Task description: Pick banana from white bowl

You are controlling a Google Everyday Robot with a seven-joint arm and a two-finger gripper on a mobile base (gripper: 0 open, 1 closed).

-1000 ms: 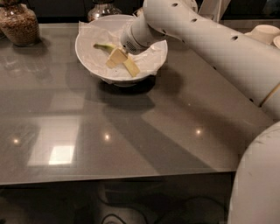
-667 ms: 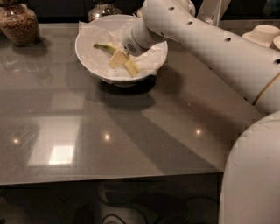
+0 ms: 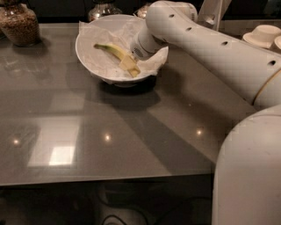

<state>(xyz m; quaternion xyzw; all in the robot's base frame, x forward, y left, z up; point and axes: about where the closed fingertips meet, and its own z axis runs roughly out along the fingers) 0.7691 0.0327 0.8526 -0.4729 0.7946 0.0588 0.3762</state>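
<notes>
The white bowl stands at the back of the grey table, lined with crumpled white paper. The pale yellow banana lies in it, its greenish stem end pointing left. My gripper reaches down into the bowl from the right, at the end of the white arm. Its pale fingers are closing on the banana's right end, which they hide. The rest of the banana lies low over the paper.
A glass jar of brown grains stands at the back left. A dark glass vessel sits behind the bowl. Stacked beige dishes are at the back right. The robot's white body fills the lower right.
The gripper has shifted slightly right and towards the camera inside the bowl. More of the banana's length now shows to its left. The bowl has not moved.
</notes>
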